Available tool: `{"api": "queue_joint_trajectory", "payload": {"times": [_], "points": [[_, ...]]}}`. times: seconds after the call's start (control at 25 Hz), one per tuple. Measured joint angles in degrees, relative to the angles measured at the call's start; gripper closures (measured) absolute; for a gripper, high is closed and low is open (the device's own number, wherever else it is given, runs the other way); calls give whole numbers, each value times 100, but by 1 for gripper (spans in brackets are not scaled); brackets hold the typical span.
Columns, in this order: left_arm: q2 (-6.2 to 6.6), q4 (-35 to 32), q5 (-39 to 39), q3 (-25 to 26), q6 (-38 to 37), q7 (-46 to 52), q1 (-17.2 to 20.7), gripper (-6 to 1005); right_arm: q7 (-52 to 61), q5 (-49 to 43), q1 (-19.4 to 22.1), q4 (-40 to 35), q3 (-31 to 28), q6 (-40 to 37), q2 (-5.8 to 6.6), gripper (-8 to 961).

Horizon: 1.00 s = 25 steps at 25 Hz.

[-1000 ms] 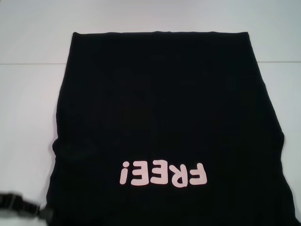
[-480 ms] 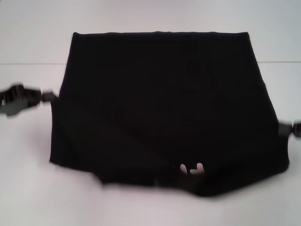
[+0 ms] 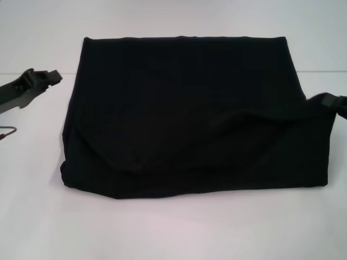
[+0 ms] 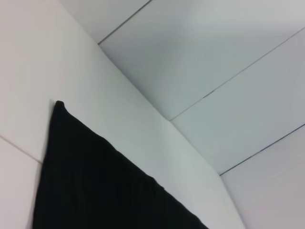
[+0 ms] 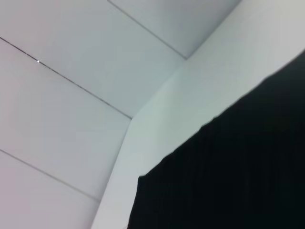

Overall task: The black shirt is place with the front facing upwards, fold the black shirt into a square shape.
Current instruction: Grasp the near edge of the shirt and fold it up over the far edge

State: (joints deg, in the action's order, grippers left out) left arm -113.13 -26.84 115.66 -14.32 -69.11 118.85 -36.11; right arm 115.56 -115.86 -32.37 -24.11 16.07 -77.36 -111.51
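Two claws flank black shirt point(image 3: 190, 114); grip state unclear; shirt's long axis left-right, plain side up.

Open table on every side of the folded shirt.

The black shirt point(image 3: 190, 114) lies as one wide, low bundle across the middle of the white table point(image 3: 173, 227), its near edge rumpled and a little raised. Bare table runs along the near side, along the far side, and in strips to the left and right, so a tool can pass along any edge. The left tool point(image 3: 47, 77) sits over the left strip, just beside the shirt's far left corner and apart from it. The right tool point(image 3: 331, 101) is at the shirt's right edge, touching or overlapping the cloth. A small hook-like thing point(image 3: 6, 131) shows at the left border.
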Motion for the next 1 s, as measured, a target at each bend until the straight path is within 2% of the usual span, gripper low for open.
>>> {"api": "queue_joint_trajectory", "payload": {"times": [0.12,0.36,0.48,0.52,0.68,0.76,0.88,1.0], "points": [[-34,37,9,-100,98,-58,-57,938,-196,7,-140,175,38,296,-31,934],[34,-44,23,-650,18,309,-20,937,-199,4,-190,190,118,376,-48,933],[136,-129,32,-1181,-177,513,56,937,-169,14,-169,192,118,380,-48,933],[219,-139,65,-1424,-278,726,76,937,-165,15,-164,193,118,380,-51,933],[459,-145,160,-1806,-670,1634,134,878,-157,-7,-146,198,124,350,-67,933],[517,-144,160,-1810,-848,1981,159,849,-155,-12,-123,202,138,346,-80,933],[541,-123,163,-1869,-958,2462,169,727,-165,-12,-80,204,156,348,-97,933],[494,-111,271,-2020,-932,2832,129,624,-199,-12,-49,205,159,377,-111,933]]}}
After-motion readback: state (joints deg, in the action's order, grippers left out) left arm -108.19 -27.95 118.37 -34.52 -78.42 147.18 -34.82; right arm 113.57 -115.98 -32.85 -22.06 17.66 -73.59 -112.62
